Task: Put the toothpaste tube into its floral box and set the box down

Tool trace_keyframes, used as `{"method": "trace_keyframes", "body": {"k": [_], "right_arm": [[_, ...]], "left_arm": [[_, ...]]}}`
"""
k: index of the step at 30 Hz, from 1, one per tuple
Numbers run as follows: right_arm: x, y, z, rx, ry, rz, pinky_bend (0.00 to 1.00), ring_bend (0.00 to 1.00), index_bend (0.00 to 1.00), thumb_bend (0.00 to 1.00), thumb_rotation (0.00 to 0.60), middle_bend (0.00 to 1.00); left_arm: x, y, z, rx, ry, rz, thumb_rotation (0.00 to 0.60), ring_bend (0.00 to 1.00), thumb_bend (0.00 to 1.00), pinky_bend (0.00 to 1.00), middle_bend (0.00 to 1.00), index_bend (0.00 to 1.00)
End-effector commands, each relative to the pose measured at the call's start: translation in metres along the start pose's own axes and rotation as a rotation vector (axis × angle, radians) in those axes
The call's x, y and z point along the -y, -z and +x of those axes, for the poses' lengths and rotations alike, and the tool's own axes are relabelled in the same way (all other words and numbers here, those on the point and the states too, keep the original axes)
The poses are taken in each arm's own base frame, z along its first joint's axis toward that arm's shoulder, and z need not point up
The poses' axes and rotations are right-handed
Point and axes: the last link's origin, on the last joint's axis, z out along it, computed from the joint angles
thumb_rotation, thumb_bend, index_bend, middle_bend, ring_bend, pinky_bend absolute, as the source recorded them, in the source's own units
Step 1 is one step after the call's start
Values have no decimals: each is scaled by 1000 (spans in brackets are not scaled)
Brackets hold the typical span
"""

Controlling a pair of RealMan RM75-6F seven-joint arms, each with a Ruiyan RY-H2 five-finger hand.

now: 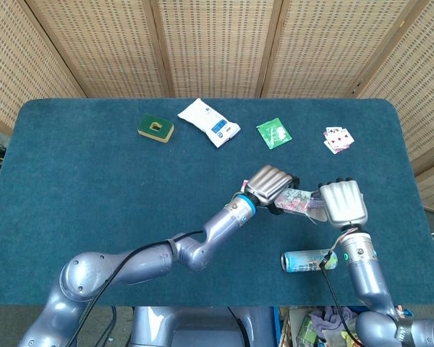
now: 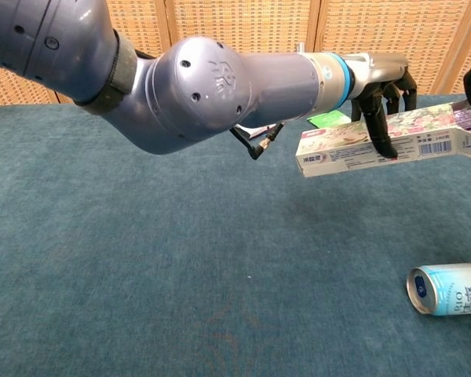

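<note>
Table (image 1: pixel 94 181) covered in deep teal cloth. Backdrop: tan woven screens (image 1: pixel 217 43) with wooden frames. Toothpaste box (image 2: pixel 377 141): white with pink floral print. Can (image 2: pixel 451 288), near right: light blue and white. Far row, left to right: yellow-green sponge (image 1: pixel 155 128), white-blue packet (image 1: pixel 208 121), green sachet (image 1: pixel 274 133), red-and-white playing cards (image 1: pixel 338 139). Arms silver-grey.

This is looking like a robot test room rather than a home. A table (image 1: pixel 94 166) covered in teal cloth is standing before woven cane screens (image 1: pixel 217 43), with odd items lying about: sponge (image 1: pixel 155 128), cards (image 1: pixel 337 139), can (image 1: pixel 308 260).
</note>
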Motion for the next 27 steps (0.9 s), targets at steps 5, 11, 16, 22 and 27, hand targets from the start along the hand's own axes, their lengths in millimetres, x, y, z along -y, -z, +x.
{"method": "trace_keyframes", "body": {"k": [5,11,16,22,27], "right_arm": [[6,9,4,-31,90,-13,440,443,598,546,600,592],[10,13,9,-97,180,-37,440,443,598,546,600,582],[10,13,10,-122,218,-55,440,439,548,546,600,492],[8,16,11,-168,291,-89,391,213,186,429,600,82],[7,17,14,-222,315,-127,365,135,5,151,600,0]], "left_arm": [[-9,1,-5,-29,166,7,600,418,313,441,464,489],[-10,3,-11,-61,327,6,600,431,336,444,484,510],[-9,5,-16,-96,483,-1,600,434,337,446,492,518],[-6,5,-22,-155,634,-23,600,435,338,446,495,523],[-4,4,-27,-174,720,-38,600,434,341,446,495,526]]}}
